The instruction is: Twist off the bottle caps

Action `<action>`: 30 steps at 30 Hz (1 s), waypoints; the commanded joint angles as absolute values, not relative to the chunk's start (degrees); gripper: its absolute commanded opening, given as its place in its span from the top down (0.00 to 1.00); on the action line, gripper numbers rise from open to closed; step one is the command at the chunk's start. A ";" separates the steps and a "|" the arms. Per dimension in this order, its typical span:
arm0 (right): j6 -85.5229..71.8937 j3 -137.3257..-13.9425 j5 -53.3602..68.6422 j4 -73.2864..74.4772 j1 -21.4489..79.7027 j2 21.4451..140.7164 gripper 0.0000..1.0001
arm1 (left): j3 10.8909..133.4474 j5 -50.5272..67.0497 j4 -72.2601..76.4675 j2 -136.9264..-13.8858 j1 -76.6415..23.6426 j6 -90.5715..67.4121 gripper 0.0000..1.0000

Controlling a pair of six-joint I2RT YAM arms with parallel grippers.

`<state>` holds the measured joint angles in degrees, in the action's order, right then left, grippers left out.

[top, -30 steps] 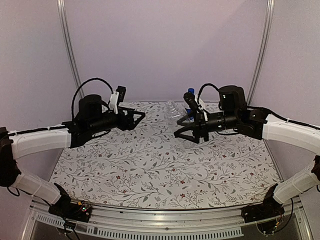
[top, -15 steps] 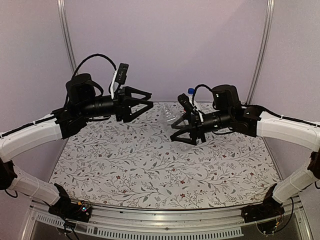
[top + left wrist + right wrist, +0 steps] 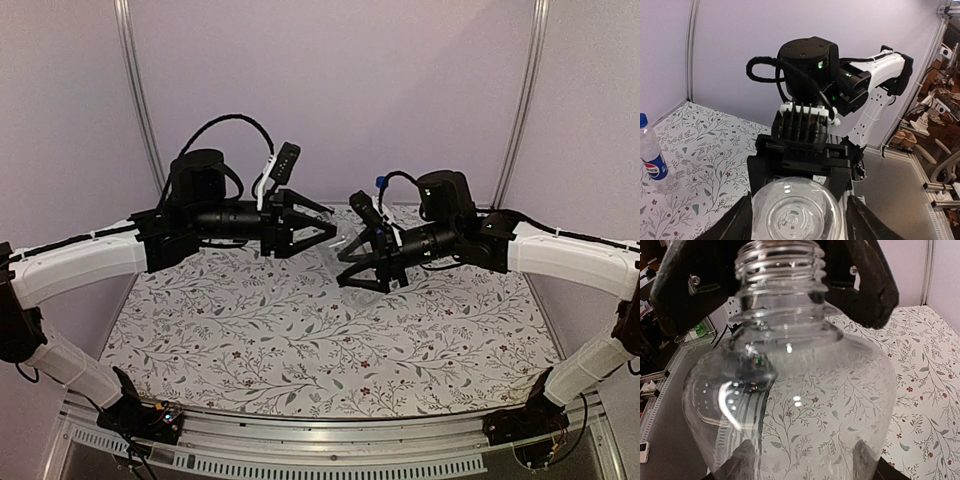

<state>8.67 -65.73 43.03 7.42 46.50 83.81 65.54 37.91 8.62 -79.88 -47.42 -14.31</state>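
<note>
Flanking the threaded neck [image 3: 782, 270] of the clear unlabelled plastic bottle [image 3: 790, 390] with the black fingers [image 3: 680, 300] of the left gripper [image 3: 330, 224]; pressed on or just off, cannot tell. No cap made out there: clear, if present at all. Held aloft over the far half of the floral-print table [image 3: 300, 340], neck leftward, body clamped in the right gripper [image 3: 801, 465].

Probably the twist step: close squarely high on the neck, keep both wrists in line, turn without crushing the thin wall.

At the far edge, right of middle: upright blue-labelled Pepsi bottle [image 3: 651, 155], bright blue screw cap [image 3: 381, 182] on.

Underneath, flat leafy print with small red flowers; around, plain lilac walls [image 3: 330, 90].
</note>
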 commanded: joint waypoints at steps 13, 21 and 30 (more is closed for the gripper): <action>8.88 -67.07 43.39 7.12 46.85 84.29 0.37 | 67.27 36.73 6.50 -81.43 -49.56 -11.18 0.59; 8.47 -66.57 41.78 7.43 46.85 84.24 0.37 | 68.06 37.20 6.14 -81.05 -49.74 -9.69 0.87; 5.60 -66.29 37.50 7.20 46.85 83.75 0.20 | 66.90 33.73 4.72 -78.59 -49.79 -10.44 1.00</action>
